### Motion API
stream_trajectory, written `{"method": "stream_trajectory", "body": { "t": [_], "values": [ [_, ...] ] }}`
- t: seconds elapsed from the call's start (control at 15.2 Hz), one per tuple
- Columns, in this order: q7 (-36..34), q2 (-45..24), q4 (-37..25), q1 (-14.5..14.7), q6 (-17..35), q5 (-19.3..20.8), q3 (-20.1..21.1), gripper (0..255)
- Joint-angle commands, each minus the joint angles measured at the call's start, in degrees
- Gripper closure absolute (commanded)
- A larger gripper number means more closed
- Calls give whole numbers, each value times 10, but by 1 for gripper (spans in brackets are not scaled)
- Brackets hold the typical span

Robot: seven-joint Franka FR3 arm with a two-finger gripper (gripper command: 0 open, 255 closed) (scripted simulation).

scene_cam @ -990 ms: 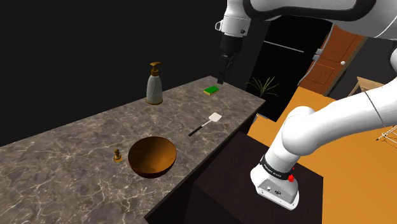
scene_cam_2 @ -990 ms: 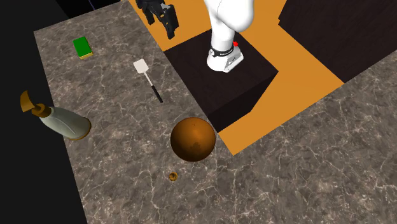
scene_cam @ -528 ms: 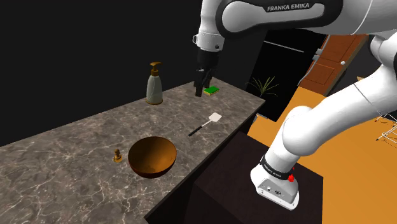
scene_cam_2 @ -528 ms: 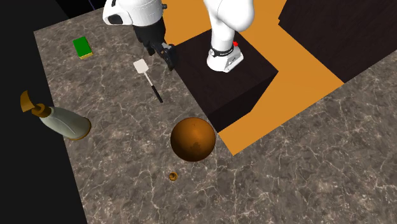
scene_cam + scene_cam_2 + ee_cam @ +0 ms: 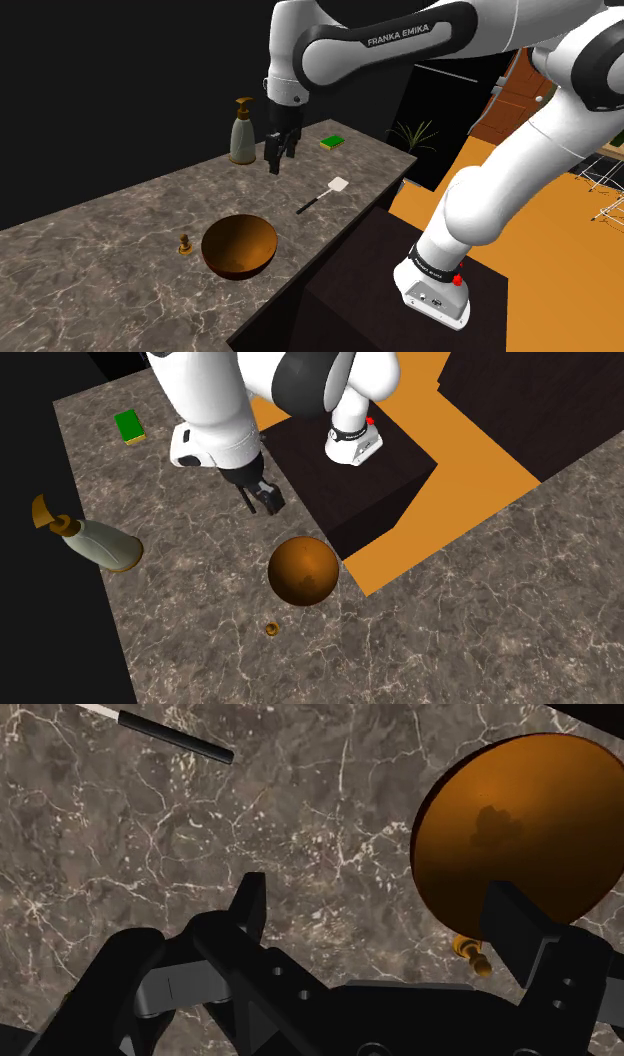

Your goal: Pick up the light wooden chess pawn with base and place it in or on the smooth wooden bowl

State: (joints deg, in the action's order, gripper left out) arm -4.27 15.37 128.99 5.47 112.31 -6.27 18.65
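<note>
The all-black two-finger gripper point(image 5: 279, 160) hangs above the dark veined stone countertop point(image 5: 100, 262) with its fingers point(image 5: 250, 900) standing well apart and nothing between them but bare stone, so it has hold of nothing. The small light brown wooden chess pawn with a round base point(image 5: 184, 242) stands upright on the countertop, well apart from the gripper and untouched by it. In the shoulder view the pawn is low and to the left of the gripper, just beside the smooth, round, orange-brown wooden bowl point(image 5: 239, 246), on the side of the bowl turned away from the arm, with a narrow strip of stone between the two. In the second exterior view the gripper point(image 5: 267, 502) is above the bowl point(image 5: 303, 570) and the pawn point(image 5: 270, 628) below it, so the bowl lies roughly between tool and pawn. In the wrist view the pawn point(image 5: 470, 951) peeks out beside one of the fingers, close under the rim of the bowl point(image 5: 520, 824), and is partly covered by that finger. The bowl is empty. A spatula with a white blade and a slim black handle point(image 5: 324, 196) lies flat on the stone near the gripper, toward the countertop's edge, and its handle point(image 5: 175, 736) shows ahead of the fingers. A grey soap dispenser with a brown pump point(image 5: 242, 133) stands on the shoulder view's left of the gripper, and a green sponge point(image 5: 332, 142) lies farther back
</note>
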Motion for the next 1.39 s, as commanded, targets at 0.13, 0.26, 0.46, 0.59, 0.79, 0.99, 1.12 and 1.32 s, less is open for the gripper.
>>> {"method": "stream_trajectory", "body": {
  "t": [0.13, 0.26, 0.46, 0.59, 0.79, 0.99, 1.12, 1.32],
  "values": [
    [-37, -81, -34, 7, 47, 21, 28, 0],
    [-57, -123, -58, 12, 64, 37, 40, 0],
    [-90, -188, -98, 24, 86, 66, 52, 0],
    [-111, -233, -128, 34, 96, 88, 57, 0],
    [-141, -300, -180, 54, 106, 121, 60, 0],
    [-166, -367, -239, 80, 109, 152, 56, 0],
    [-180, -412, -282, 99, 107, 170, 52, 0],
    [-195, -481, -356, 129, 99, 194, 43, 0]
  ]
}}
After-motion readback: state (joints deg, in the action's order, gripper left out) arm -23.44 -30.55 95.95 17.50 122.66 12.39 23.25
